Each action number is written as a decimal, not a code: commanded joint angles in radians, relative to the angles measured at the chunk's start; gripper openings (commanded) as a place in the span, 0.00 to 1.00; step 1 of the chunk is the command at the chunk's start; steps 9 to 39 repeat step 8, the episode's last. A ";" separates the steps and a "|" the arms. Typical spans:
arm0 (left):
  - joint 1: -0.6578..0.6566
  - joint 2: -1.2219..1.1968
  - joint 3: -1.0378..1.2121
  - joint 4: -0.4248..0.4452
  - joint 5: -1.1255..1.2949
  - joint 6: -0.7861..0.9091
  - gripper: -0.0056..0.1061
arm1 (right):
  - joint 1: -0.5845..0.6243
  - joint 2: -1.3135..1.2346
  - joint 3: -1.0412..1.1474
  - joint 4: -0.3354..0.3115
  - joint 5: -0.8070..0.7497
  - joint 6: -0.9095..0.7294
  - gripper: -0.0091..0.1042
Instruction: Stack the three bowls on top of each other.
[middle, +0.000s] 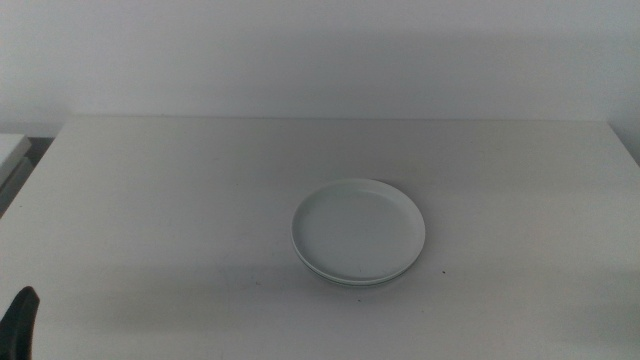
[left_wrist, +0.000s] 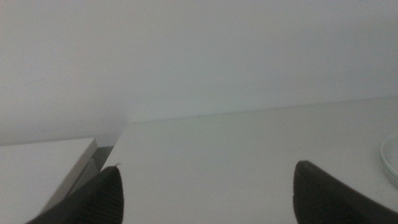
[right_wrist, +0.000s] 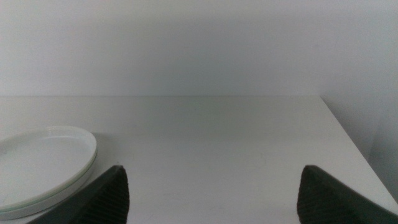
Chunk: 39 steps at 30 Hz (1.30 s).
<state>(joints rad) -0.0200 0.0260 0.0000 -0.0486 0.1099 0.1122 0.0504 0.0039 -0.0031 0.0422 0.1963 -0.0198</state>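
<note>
The bowls sit nested in one stack (middle: 358, 232) just right of the table's middle. The top bowl looks pale white-green, and a second pale rim shows under it at the front. I cannot make out a grey bowl in the stack. The stack also shows in the right wrist view (right_wrist: 43, 163), and its rim shows at the edge of the left wrist view (left_wrist: 392, 158). My left gripper (left_wrist: 209, 167) is open and empty. It waits at the table's near left corner, where one dark jaw shows (middle: 20, 320). My right gripper (right_wrist: 212, 168) is open and empty. It is to the right of the stack and out of the middle view.
The white table (middle: 160, 200) ends at a pale wall behind. A second white surface (middle: 10, 150) stands beyond a gap at the far left and also shows in the left wrist view (left_wrist: 43, 163). The table's right edge (right_wrist: 348, 140) runs near my right gripper.
</note>
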 joint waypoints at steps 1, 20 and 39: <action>0.001 -0.002 0.000 0.000 -0.021 -0.007 0.89 | -0.005 -0.004 0.003 -0.002 -0.013 -0.003 0.90; 0.001 -0.002 0.000 0.049 -0.025 -0.007 0.89 | -0.005 -0.004 0.003 -0.002 -0.013 -0.003 0.90; 0.001 -0.002 0.000 0.049 -0.025 -0.007 0.89 | -0.005 -0.004 0.003 -0.002 -0.013 -0.003 0.90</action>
